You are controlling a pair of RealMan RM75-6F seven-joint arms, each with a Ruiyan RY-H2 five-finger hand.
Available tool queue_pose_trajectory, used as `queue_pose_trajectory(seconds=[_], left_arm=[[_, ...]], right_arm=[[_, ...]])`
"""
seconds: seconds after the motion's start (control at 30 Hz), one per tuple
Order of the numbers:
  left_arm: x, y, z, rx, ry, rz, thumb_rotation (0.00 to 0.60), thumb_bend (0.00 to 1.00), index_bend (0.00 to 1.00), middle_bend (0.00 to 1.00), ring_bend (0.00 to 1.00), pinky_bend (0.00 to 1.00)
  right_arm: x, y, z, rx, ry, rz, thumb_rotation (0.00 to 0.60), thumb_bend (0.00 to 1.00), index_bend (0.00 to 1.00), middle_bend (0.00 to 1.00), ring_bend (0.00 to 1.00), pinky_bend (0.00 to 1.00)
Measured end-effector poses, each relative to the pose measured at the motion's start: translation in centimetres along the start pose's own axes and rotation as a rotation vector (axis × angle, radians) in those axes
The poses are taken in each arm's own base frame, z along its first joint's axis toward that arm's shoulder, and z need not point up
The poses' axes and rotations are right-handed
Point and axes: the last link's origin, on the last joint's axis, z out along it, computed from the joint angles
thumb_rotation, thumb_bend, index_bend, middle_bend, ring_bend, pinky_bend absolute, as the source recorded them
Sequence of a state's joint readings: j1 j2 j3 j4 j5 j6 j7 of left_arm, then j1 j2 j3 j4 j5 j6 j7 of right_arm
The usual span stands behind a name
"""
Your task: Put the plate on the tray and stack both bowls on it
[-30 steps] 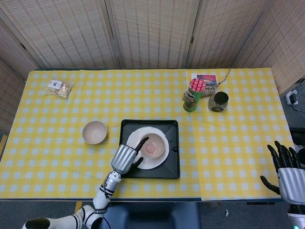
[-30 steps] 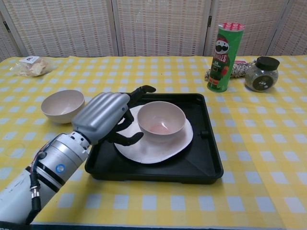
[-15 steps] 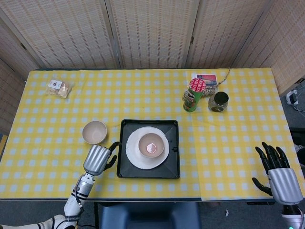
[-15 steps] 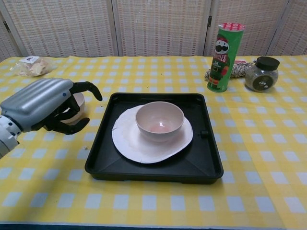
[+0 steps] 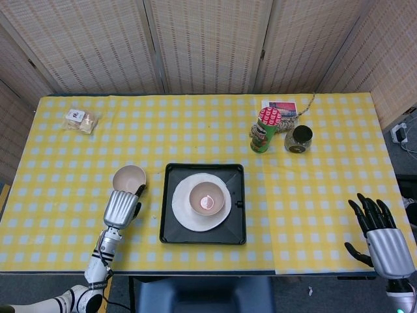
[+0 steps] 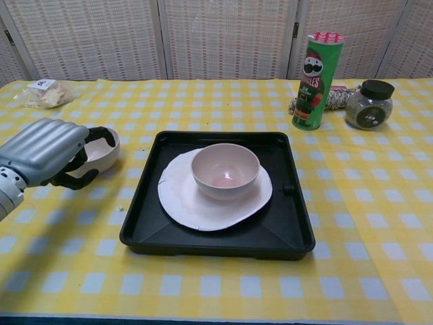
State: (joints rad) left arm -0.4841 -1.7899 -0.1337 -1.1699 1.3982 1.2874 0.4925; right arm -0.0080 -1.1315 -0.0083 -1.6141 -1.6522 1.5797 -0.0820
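Black tray (image 5: 237, 222) lying near the front edge of the worktop (image 5: 326, 195), carrying the white plate (image 5: 184, 216) with one pink bowl (image 5: 207, 198) seated at its centre. The second bowl (image 5: 128, 177) rests on the worktop just left of the tray; the left robot hand (image 5: 121, 207) curls its fingers (image 6: 98, 133) around the near rim, touching it. The right robot hand (image 5: 378, 235) hangs at the front right corner, fingers spread wide, holding nothing.
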Motion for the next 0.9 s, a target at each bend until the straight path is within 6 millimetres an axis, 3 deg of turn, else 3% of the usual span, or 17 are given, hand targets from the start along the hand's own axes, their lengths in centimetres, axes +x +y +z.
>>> queue_pose_trajectory(seconds=[0.43, 0.7, 0.9], left_arm=[[-0.9, -1.6, 0.6, 0.029, -0.044, 0.051, 0.6, 0.46, 0.38, 1.0, 1.0, 1.0], [-1.1, -2.7, 1.2, 0.053, -0.056, 0.047, 0.6, 0.46, 0.47, 1.0, 1.0, 1.0], [-0.9, -2.9, 1.4, 0.048, -0.024, 0.029, 0.6, 0.5, 0.62, 1.0, 1.0, 1.0]], right_arm=[[-0.4, -0.1, 0.1, -0.01, -0.01, -0.004, 0.6, 0.23, 0.0, 0.0, 0.0, 0.0], [-0.4, -0.2, 0.1, -0.021, -0.005, -0.012, 0.6, 0.23, 0.0, 0.0, 0.0, 0.0], [-0.5, -0.3, 0.0, -0.017, -0.002, -0.016, 0.6, 0.23, 0.0, 0.0, 0.0, 0.0]])
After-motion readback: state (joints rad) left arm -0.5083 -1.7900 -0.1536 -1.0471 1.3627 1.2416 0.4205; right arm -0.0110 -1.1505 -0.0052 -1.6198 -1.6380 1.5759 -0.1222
